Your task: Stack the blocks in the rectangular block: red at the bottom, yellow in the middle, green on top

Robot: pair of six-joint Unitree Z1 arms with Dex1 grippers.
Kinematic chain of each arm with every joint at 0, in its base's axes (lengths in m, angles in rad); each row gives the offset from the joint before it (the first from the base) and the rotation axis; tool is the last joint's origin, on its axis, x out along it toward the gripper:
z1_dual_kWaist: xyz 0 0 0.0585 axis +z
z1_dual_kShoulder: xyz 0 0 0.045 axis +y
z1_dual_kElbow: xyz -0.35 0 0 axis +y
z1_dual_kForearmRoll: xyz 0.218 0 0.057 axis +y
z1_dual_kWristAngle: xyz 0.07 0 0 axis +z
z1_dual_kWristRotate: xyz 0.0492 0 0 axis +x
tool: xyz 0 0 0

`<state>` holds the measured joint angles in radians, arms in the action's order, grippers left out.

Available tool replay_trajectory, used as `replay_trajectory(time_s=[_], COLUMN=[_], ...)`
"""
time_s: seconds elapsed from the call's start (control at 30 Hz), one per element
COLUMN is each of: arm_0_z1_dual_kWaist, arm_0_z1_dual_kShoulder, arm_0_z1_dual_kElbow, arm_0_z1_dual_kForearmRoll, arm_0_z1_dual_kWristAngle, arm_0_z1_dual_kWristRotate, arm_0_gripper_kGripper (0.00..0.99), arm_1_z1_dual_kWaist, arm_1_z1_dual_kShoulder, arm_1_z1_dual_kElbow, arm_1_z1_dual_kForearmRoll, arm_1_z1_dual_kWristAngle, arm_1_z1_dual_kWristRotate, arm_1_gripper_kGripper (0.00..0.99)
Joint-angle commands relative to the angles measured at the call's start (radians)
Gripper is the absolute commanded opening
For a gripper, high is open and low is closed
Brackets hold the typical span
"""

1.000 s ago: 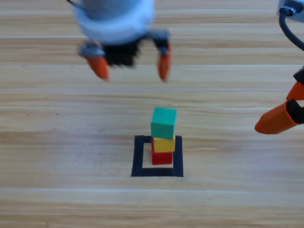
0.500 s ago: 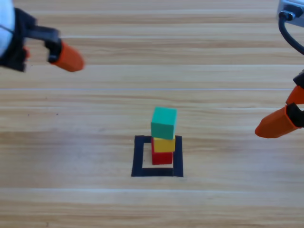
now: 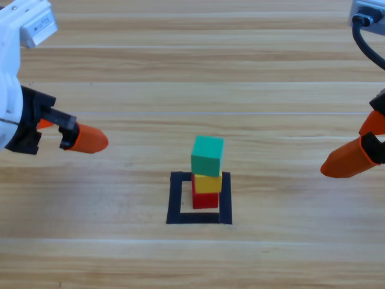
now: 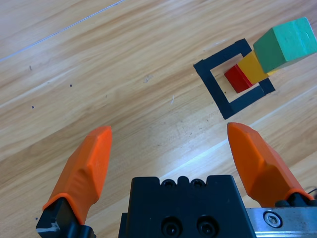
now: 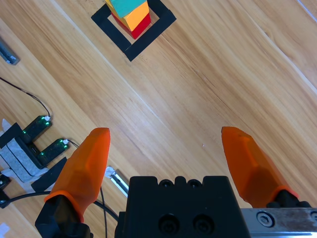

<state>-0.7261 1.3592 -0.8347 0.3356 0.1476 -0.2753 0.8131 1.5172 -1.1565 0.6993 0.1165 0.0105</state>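
The red cube [image 3: 205,200] sits inside the black tape rectangular block [image 3: 175,198]. The yellow cube [image 3: 207,182] rests on it, and the green cube [image 3: 207,155] is on top, turned slightly askew. My left gripper [image 3: 66,132] hangs open at the left edge, well clear of the stack. In the left wrist view the left gripper [image 4: 169,131] holds nothing, and the green cube [image 4: 285,44] and tape outline [image 4: 213,87] lie far off at upper right. At the right edge my right gripper [image 3: 346,147] is open and holds nothing. The right wrist view shows the right gripper [image 5: 166,133] with the stack [image 5: 136,17] at the top.
A dark cable [image 3: 367,36] hangs at the high view's upper right corner. In the right wrist view, small electronic modules with green lights [image 5: 39,144] and thin wires lie at the left edge. Bare wooden table [image 3: 192,84] surrounds the stack.
The left arm has swung from the top middle out to the left edge and come down. The right gripper has barely shifted. The stack has not moved.
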Motion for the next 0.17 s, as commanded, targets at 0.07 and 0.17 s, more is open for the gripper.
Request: replay_trajectory(time_s=[0.07,0.17], arm_0_z1_dual_kWaist=[0.070,0.077], arm_0_z1_dual_kShoulder=[-0.037,-0.051], arm_0_z1_dual_kElbow=[0.049,0.057], arm_0_z1_dual_kForearmRoll=[-0.021,-0.020], arm_0_z1_dual_kWristAngle=[-0.049,-0.048], arm_0_z1_dual_kWristRotate=[0.025,0.034], arm_0_gripper_kGripper=[0.990,0.990], arm_1_z1_dual_kWaist=[-0.019,-0.019], arm_1_z1_dual_kShoulder=[0.050,0.054], arm_1_z1_dual_kElbow=[0.006,0.004], arm_1_z1_dual_kForearmRoll=[0.000,0.000], arm_1_z1_dual_kWristAngle=[0.005,0.005], arm_1_z1_dual_kWristRotate=[-0.003,-0.003], arm_1_gripper_kGripper=[0.989,0.989])
